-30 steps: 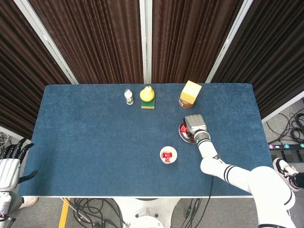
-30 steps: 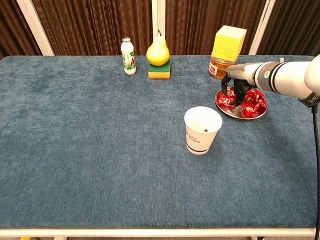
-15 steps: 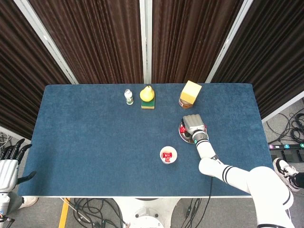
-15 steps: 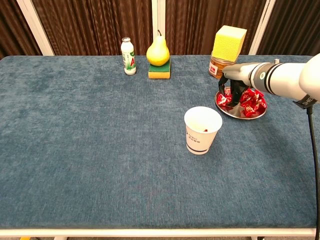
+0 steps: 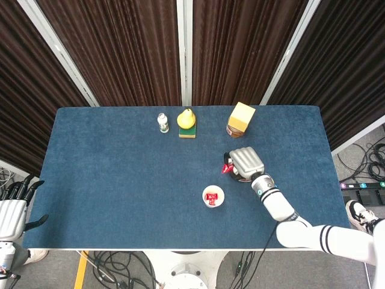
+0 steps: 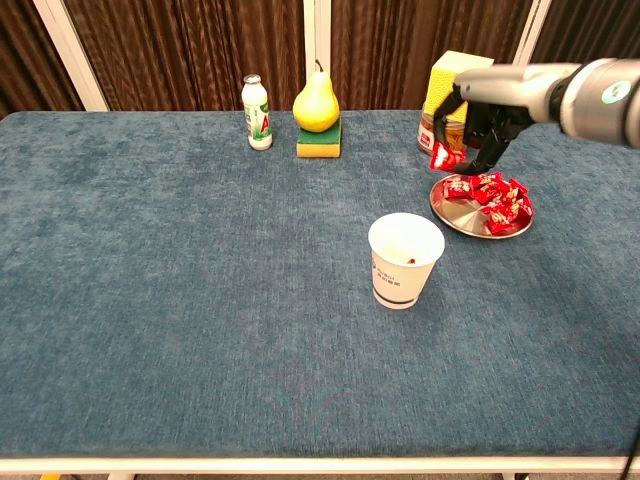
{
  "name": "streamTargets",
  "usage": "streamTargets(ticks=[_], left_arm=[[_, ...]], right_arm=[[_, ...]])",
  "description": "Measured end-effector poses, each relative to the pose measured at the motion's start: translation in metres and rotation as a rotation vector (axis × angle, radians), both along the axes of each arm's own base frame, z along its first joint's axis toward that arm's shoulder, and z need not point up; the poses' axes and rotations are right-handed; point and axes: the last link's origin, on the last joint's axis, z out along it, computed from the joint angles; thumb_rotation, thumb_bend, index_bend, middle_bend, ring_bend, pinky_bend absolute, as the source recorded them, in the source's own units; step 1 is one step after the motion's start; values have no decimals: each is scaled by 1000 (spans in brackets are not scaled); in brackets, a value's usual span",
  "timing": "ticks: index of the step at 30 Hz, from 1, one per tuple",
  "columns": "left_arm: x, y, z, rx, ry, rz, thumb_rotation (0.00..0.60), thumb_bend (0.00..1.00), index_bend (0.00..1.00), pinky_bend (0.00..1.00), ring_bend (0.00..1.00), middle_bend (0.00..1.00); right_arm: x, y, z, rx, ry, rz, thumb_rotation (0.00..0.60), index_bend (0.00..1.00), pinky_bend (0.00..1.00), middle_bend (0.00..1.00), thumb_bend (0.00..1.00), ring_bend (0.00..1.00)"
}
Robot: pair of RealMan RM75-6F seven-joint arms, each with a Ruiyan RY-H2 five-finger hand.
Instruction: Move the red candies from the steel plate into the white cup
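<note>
Head view: right hand (image 5: 245, 163) pinches a red candy (image 5: 227, 168) above the steel plate (image 5: 239, 178), raised since earlier; white cup (image 5: 213, 196) near-left; left hand (image 5: 13, 214) spread off-table.
Chest view: bottle (image 6: 257, 112), pear (image 6: 316, 102) on sponge (image 6: 318, 139), jar (image 6: 436, 130) stand far.

Right hand (image 5: 245, 163): a silver-grey metallic back shell is seen from the head camera; dark, near-black fingers (image 6: 492, 150) are seen from the chest camera. Right arm (image 5: 313, 232): glossy white casings are noted, divided by black joint bands, with a grey wrist collar bearing a small green mark. A thin black cable is observed below the forearm. Left hand (image 5: 13, 212), at 8 o'clock in the head view: a pale grey ribbed palm block with slim black fingers is recorded.
</note>
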Motion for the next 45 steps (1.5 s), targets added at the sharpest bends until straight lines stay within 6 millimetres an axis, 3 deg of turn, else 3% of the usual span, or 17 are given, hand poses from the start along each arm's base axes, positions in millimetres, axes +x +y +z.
streamTargets(ticks=[4, 8, 22, 31, 36, 41, 45], left_arm=[[3, 1, -1, -4, 0, -6, 600, 99, 233, 161, 176, 163], [5, 2, -1, -9, 5, -11, 600, 99, 233, 161, 176, 163], [4, -1, -1, -5, -1, -4, 600, 98, 233, 161, 176, 163], [2, -1, -2, -3, -3, 1, 600, 98, 233, 161, 176, 163], [3, -1, -2, -3, -4, -3, 600, 98, 233, 161, 176, 163], [2, -2, -1, 5, -7, 0, 600, 99, 233, 161, 176, 163], [1, -4, -2, 2, -10, 2, 600, 99, 233, 161, 176, 163]], right_arm=[[15, 22, 9, 56, -52, 95, 600, 604, 1000, 944, 330, 976], [21, 38, 1, 126, -53, 144, 600, 592, 1000, 944, 328, 976], [21, 50, -27, 193, -2, 173, 600, 453, 1000, 944, 328, 973], [19, 47, -29, 191, -2, 159, 600, 384, 1000, 944, 327, 971], [17, 40, -16, 133, -28, 140, 600, 383, 1000, 944, 327, 971], [-3, 19, 7, 12, 4, 76, 600, 383, 1000, 944, 326, 971], [-30, -1, 16, -55, 78, -15, 600, 382, 1000, 944, 288, 971]])
